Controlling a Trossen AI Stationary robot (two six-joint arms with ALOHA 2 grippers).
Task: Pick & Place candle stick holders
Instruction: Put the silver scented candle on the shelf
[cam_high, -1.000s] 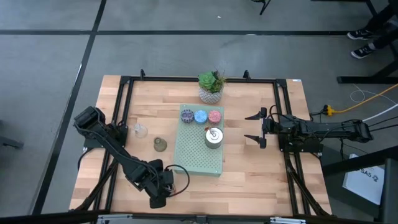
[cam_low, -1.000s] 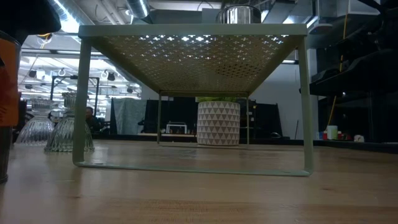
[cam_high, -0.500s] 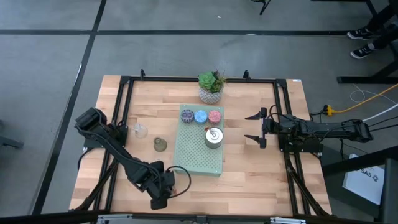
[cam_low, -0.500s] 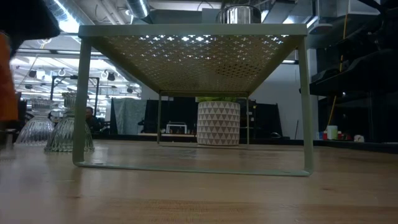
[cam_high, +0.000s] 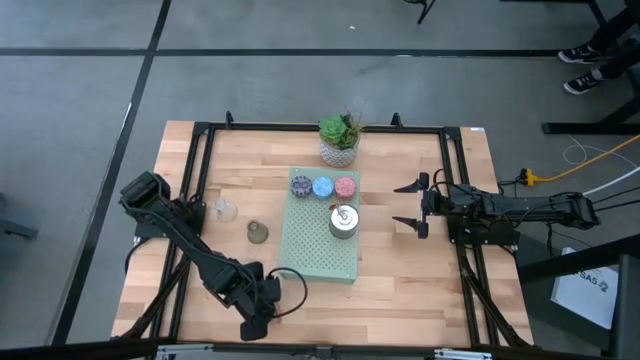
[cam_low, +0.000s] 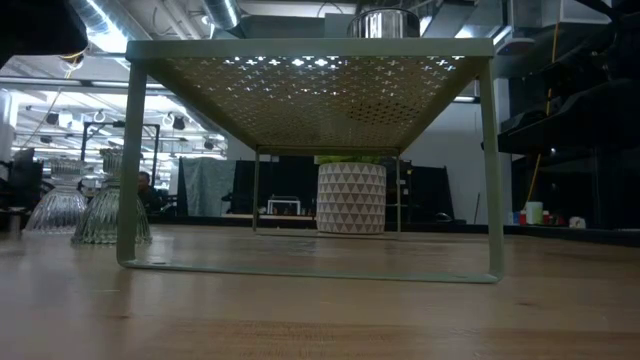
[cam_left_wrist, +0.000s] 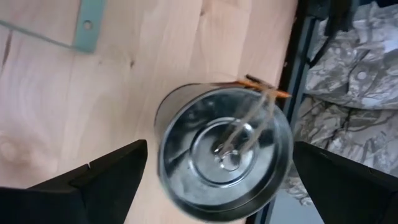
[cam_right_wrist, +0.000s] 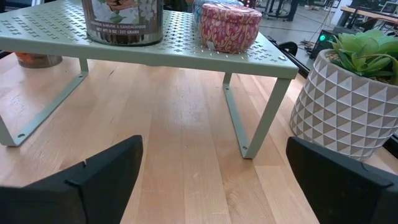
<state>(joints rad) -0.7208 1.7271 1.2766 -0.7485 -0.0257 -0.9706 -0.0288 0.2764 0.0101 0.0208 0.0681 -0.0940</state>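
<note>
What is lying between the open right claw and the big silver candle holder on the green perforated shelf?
In the high view, only bare shelf and table wood separate the right claw from the silver candle holder.

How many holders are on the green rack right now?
4. On the green rack: purple holder, blue holder and pink holder in a row along its far edge, silver holder just in front of them. None seem hidden.

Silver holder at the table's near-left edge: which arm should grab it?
Left, probably. The left gripper hangs open right over that silver holder, fingers either side. The right gripper waits open across the table, beyond the green rack.
</note>
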